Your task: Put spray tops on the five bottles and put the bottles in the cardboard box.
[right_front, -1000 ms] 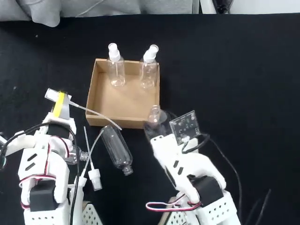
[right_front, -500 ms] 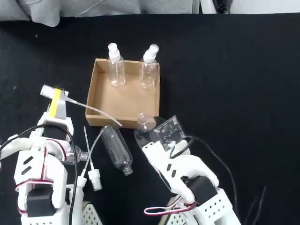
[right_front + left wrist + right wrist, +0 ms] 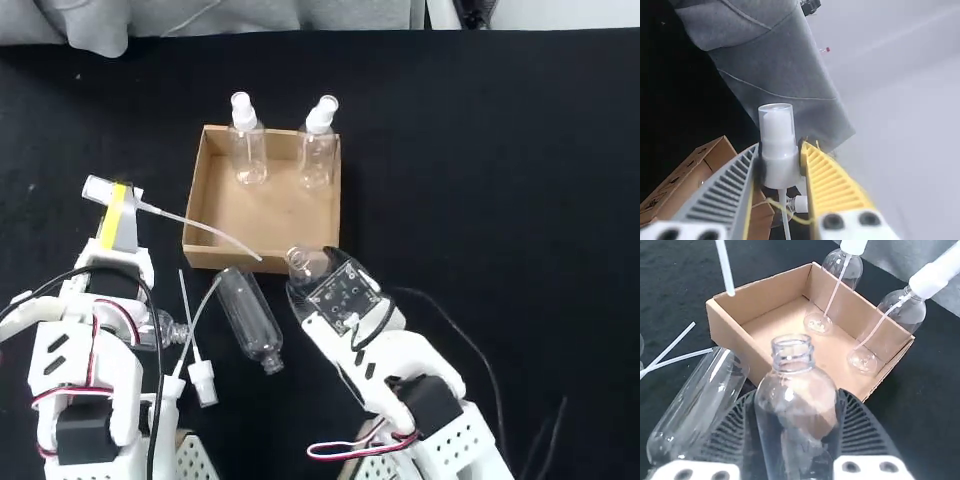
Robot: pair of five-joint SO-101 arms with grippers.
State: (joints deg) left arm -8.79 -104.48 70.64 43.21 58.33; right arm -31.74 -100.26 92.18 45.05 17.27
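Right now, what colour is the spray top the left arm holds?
White spray top; best in the left wrist view.

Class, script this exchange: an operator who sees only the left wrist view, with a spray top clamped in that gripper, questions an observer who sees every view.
Operator: I hold a spray top. Where is a bottle for it?
Observer: The right gripper holds an uncapped bottle just outside the cardboard box's near wall.
Operator: What lies on the table?
Observer: A second bottle lies on its side near a loose top.
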